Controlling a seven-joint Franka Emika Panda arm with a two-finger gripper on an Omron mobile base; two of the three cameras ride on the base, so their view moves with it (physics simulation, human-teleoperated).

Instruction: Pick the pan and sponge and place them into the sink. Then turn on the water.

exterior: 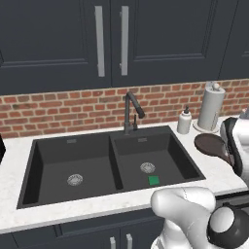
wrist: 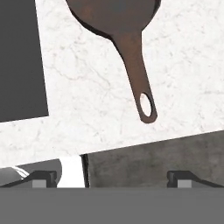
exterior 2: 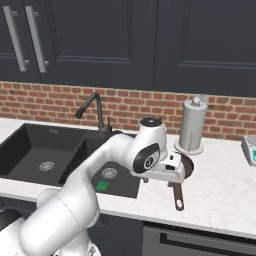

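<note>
The dark pan point(exterior: 212, 145) lies on the white counter just right of the sink point(exterior: 34, 160), with its long handle point(exterior 2: 178, 195) pointing toward the counter's front edge. My gripper point(wrist: 113, 178) hovers open above the handle's end point(wrist: 146, 105), holding nothing. In the right base view my hand point(exterior 2: 170, 170) covers most of the pan's bowl. The green sponge point(exterior: 153, 180) rests flat on the floor of the sink's right basin, close to the drain point(exterior: 147, 168). The dark faucet point(exterior: 131, 111) stands behind the divider, and no water is in view at its spout.
A white soap bottle point(exterior: 184, 121) and a paper towel roll point(exterior: 211, 108) stand behind the pan by the brick wall. A small scale point(exterior 2: 250, 149) sits at the far right of the counter. Dark cabinets hang above.
</note>
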